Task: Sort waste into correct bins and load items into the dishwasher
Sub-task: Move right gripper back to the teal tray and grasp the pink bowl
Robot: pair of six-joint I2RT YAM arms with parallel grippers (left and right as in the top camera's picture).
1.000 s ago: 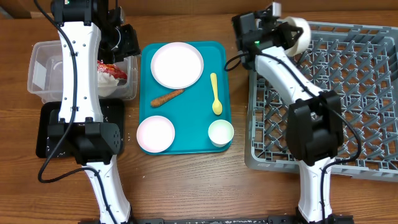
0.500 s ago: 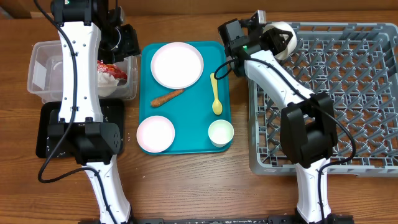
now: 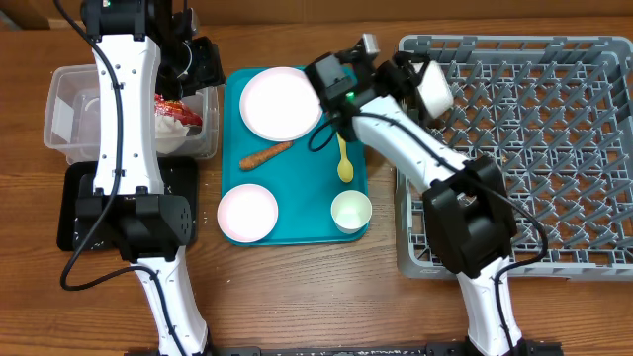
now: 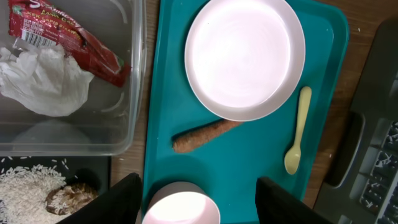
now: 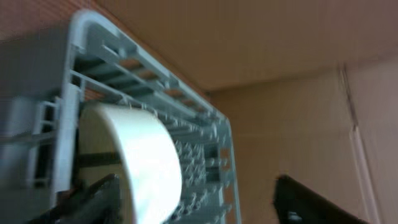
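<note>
A white-pink bowl (image 3: 433, 87) stands on its edge in the far left corner of the grey dish rack (image 3: 534, 148). My right gripper (image 3: 410, 74) is open beside it; in the right wrist view the bowl (image 5: 137, 162) is next to one finger (image 5: 93, 199), and the other is far off. My left gripper (image 3: 203, 64) hangs open and empty, high over the clear tub (image 3: 74, 109), which holds the red wrapper (image 4: 68, 37) and napkin (image 4: 43, 78). The plate (image 3: 282, 103), carrot (image 3: 265, 155), yellow spoon (image 3: 342, 148), second bowl (image 3: 247, 213) and cup (image 3: 351, 211) lie on the teal tray (image 3: 297, 188).
The black tray (image 3: 74, 213) in front of the tub holds rice (image 4: 25, 193) and a brown lump (image 4: 65, 199). The left arm's white links cross over the tub and the black tray. The rack fills the right side of the table.
My right gripper has opened and let go of the bowl, which now rests in the rack's far left corner, while the right wrist swung left over the teal tray. The left arm stays put.
</note>
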